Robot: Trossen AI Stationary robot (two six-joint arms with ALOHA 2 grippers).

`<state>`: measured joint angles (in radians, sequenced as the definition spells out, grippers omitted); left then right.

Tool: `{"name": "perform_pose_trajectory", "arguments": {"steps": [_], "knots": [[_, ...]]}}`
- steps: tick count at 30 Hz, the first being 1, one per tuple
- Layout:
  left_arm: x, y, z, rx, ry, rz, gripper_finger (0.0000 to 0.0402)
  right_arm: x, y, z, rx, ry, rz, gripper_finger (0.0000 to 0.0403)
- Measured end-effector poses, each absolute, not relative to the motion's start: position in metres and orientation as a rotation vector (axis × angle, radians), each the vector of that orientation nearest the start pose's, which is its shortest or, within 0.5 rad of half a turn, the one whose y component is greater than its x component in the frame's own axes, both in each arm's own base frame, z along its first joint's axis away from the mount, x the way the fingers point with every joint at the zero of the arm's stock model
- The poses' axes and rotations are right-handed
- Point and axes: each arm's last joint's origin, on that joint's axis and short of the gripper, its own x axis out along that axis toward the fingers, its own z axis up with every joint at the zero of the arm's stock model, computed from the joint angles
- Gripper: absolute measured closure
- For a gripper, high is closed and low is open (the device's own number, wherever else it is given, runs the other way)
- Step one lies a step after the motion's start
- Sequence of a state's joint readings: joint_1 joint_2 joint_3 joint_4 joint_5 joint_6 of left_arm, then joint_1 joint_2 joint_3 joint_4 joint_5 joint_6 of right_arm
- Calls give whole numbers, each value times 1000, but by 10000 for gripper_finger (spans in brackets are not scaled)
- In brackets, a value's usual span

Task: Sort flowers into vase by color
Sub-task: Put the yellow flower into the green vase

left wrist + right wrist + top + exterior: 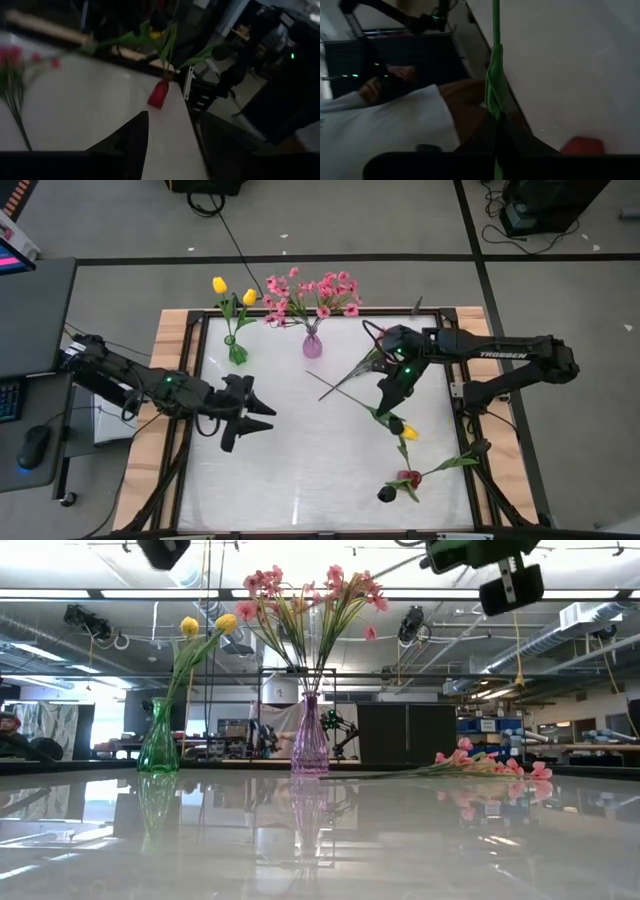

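Right claw point(385, 406) on green-stemmed yellow tulip point(408, 433)

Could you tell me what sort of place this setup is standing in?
Probably a robotics lab or workshop: the low view shows exposed ceiling ducts, the white table stands on a taped floor, and a desk with a mouse sits beside it.

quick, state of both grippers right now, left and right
left gripper: open, holding nothing, over the table's left side.
right gripper: shut on the stem of a yellow tulip, lifted above the table's right side.
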<state>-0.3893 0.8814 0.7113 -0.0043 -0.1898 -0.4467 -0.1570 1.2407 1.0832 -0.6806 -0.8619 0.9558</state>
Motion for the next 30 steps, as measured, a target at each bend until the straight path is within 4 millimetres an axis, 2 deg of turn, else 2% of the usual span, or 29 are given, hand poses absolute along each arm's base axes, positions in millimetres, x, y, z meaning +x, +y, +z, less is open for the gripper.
{"name": "perform_pose_trajectory", "arguments": {"steps": [9, 13, 21, 30], "knots": [[186, -71, 314, -23, 110, -196, 216, 251, -17, 318, 1419, 1008, 288, 387], [187, -70, 315, 81, 96, -176, 216, 254, -18, 322, 1455, 978, 292, 387], [187, -68, 315, 131, 91, -125, 216, 254, -21, 323, 1479, 961, 283, 387], [187, -68, 315, 126, 92, -125, 216, 246, -19, 312, 1372, 1032, 234, 387]]}}
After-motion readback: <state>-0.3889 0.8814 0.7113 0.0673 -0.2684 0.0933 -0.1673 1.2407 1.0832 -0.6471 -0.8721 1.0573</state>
